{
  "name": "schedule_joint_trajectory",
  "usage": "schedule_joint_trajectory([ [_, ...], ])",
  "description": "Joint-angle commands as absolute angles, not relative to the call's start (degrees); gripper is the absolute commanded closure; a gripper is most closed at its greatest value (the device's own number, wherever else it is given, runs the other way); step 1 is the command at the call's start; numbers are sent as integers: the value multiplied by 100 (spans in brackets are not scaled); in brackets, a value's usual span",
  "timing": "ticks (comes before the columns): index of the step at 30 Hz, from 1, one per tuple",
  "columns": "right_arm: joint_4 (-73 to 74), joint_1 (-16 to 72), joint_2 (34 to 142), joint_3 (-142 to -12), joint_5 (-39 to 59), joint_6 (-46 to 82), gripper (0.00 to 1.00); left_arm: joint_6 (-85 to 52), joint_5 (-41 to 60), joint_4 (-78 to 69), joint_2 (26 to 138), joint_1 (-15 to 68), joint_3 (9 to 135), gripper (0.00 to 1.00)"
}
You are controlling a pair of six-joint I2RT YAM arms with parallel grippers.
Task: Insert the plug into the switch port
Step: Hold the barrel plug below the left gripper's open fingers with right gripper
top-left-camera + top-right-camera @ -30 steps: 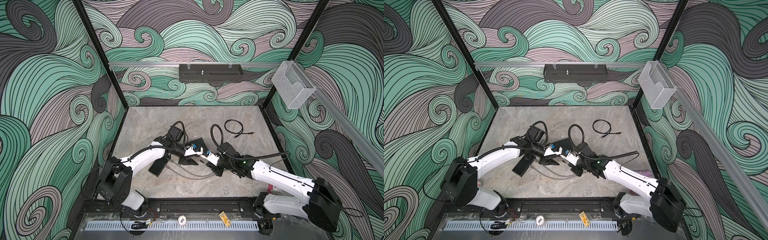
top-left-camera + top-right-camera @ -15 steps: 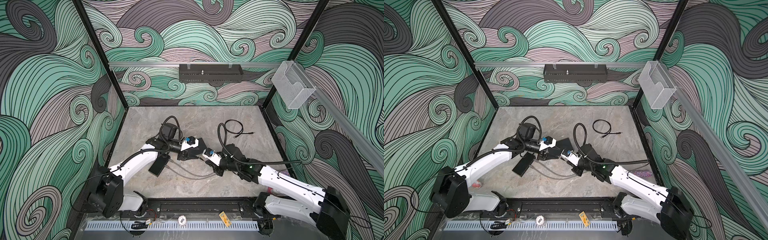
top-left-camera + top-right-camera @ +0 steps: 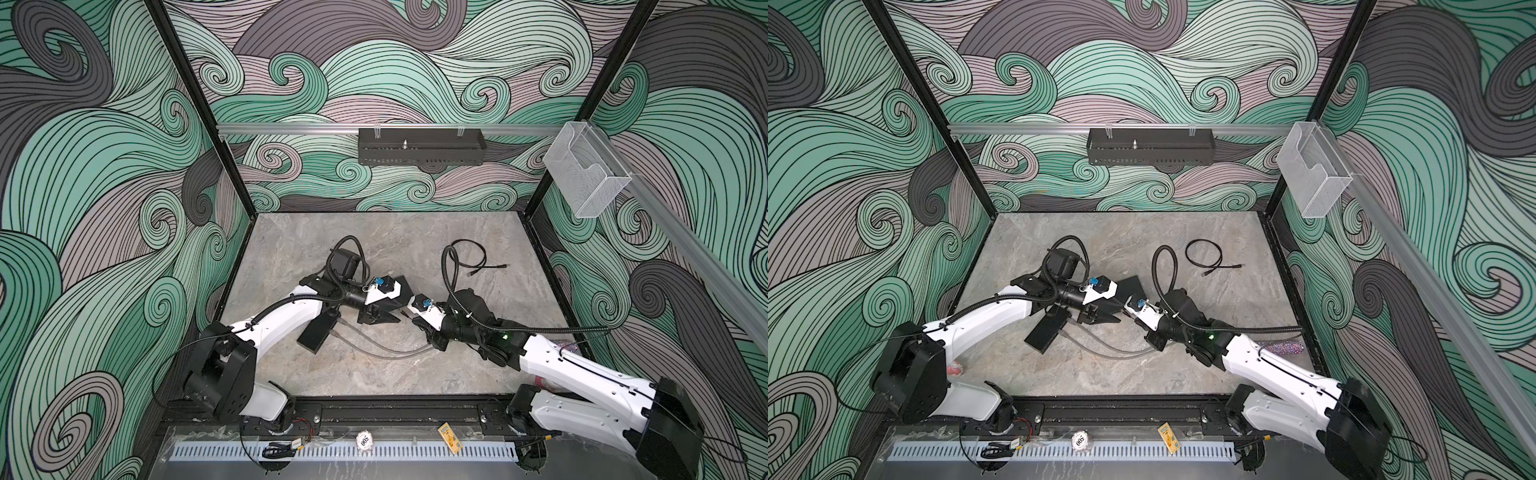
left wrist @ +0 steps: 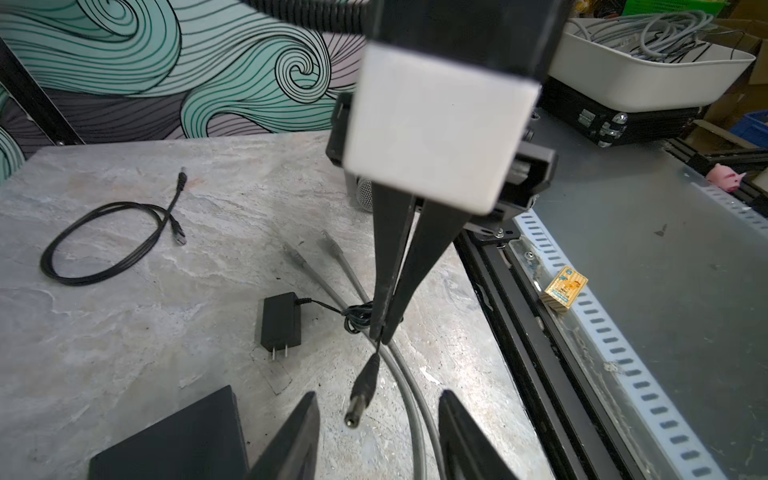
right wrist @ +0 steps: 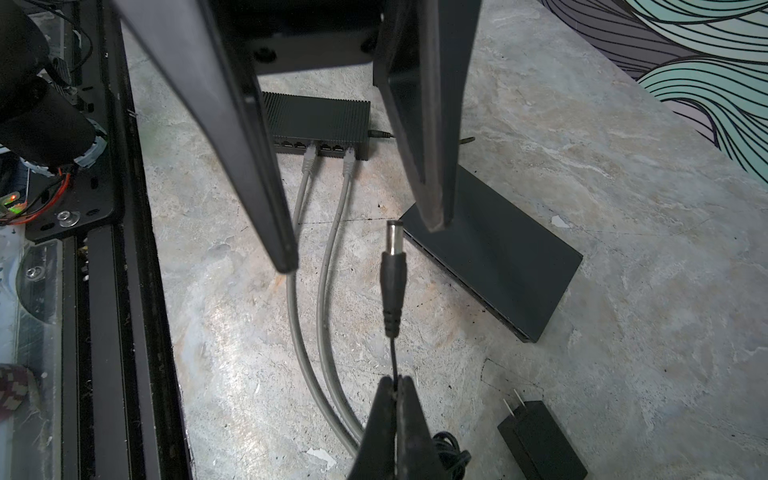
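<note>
At the left of both top views the left arm (image 3: 282, 320) reaches in over the grey table (image 3: 374, 232). Beside its forearm lies the switch (image 3: 313, 337), a ribbed black box set at a slant. The right wrist view shows its row of ports, with two grey cables (image 5: 328, 291) plugged in and curving away across the table. The left jaws stand apart, pointing toward the other arm, above a flat black box (image 5: 498, 266) that lies flat on the table. The plug (image 4: 360, 397), a small barrel connector, hangs in the air in the gap between them. Its metal tip is turned toward the left wrist and it touches neither jaw, so it is off the table and apart from the switch. Just right of it, the right jaws are pressed together on the thin cord (image 5: 393, 357) directly behind the plug's collar, so the plug sticks out past their tips. The right arm (image 3: 561, 365) stretches back from there to the near right corner. Near these jaws a black power adapter (image 4: 280, 320) lies flat with two prongs showing, its cord bunched (image 4: 357, 318) beside it. Farther right a looped black cable (image 3: 473, 257) rests on the table. A clear bin (image 3: 582, 174) hangs on the right wall's rail.
</note>
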State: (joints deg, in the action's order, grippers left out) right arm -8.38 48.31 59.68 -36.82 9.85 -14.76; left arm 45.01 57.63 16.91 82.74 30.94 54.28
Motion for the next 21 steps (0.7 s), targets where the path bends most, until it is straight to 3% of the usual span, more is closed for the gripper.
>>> schedule_joint_trajectory([
  [1, -665, 4812, 5856, -3599, 928, -1415, 100, 4411, 5729, 1753, 8362, 3154, 5615, 52],
  [8, -660, 4816, 5883, -3604, 950, -1424, 100, 4408, 5757, 1825, 8440, 3160, 5714, 64],
  [21, -722, 4816, 5946, -3639, 1089, -1479, 100, 4386, 5597, 1812, 8342, 3156, 5722, 66],
])
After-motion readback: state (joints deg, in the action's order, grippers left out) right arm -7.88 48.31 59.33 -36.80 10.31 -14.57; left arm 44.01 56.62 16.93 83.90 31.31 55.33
